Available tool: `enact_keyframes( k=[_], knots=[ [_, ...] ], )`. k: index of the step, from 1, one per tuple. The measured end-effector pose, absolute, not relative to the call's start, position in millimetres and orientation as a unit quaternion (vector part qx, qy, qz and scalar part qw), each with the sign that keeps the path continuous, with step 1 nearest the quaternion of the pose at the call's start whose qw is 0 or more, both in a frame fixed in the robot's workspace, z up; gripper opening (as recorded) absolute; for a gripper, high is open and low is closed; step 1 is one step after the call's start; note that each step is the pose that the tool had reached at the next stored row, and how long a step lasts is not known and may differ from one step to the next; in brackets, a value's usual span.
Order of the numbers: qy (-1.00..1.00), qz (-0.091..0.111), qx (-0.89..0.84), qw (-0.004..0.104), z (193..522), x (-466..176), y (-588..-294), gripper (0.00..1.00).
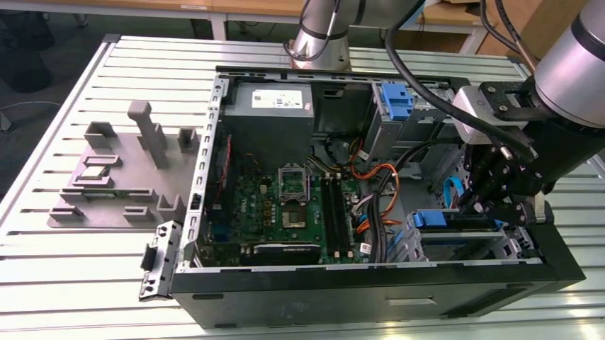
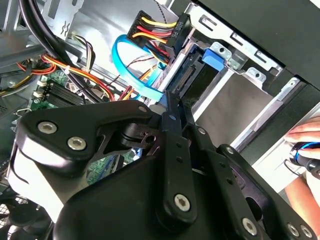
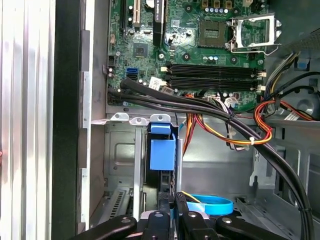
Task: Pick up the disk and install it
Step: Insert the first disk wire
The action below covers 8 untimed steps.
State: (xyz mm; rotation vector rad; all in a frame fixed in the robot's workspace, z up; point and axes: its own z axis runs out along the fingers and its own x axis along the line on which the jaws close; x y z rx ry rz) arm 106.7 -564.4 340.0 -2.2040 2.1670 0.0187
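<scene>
My pincer (image 1: pixel 503 205) hangs inside the open computer case (image 1: pixel 378 283), down at the drive cage (image 3: pixel 117 150) beside the motherboard (image 1: pixel 283 205). The disk (image 3: pixel 162 155) stands on edge in that cage, its blue bracket facing up toward my wrist, and my fingertips (image 3: pixel 176 202) are pressed together on its end.

Around the disk things are crowded. A thick bundle of black cables (image 3: pixel 200 107) runs between the motherboard and the cage, crossing just above the bracket. Orange, red and yellow wires (image 3: pixel 262 127) loop near the bundle, and a flat blue data cable (image 3: pixel 212 205) curls just beside my fingers.

In the second wrist view the disk's connector edge (image 2: pixel 187 80) shows, with a black power plug (image 2: pixel 155 35) and its coloured wires close by, and a person's hand (image 2: pixel 305 132) rests outside the case wall. In the exterior view, the grey power supply (image 1: pixel 269 106) sits at the far end of the case from the cage, a second blue latch piece (image 1: pixel 397 103) stands upright beside it, and a grey fixture (image 1: pixel 123 170) lies on the slatted table (image 1: pixel 57 262) right beside the case
</scene>
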Motion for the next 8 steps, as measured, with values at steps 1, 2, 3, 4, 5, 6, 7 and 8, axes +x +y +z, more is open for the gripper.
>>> enact_keyframes(
  k=[1, 2, 3, 4, 5, 6, 7, 8],
  knots=[
    [0.701, 0.006, -0.713, 0.025, 339.7, 106.8, -565.0, 0.16],
    [0.701, 0.006, -0.713, 0.025, 339.5, 106.7, -565.3, 0.16],
    [0.701, 0.006, -0.713, 0.025, 339.4, 106.7, -565.6, 0.16],
    [0.701, 0.006, -0.713, 0.025, 339.3, 106.8, -565.8, 0.16],
    [0.701, 0.006, -0.713, 0.026, 339.2, 106.8, -565.9, 0.16],
    [0.701, 0.006, -0.713, 0.025, 339.2, 106.8, -565.9, 0.16],
    [0.701, 0.006, -0.713, 0.025, 339.1, 106.8, -566.0, 0.16],
    [0.701, 0.006, -0.713, 0.025, 339.1, 106.8, -566.0, 0.16]
  ],
)
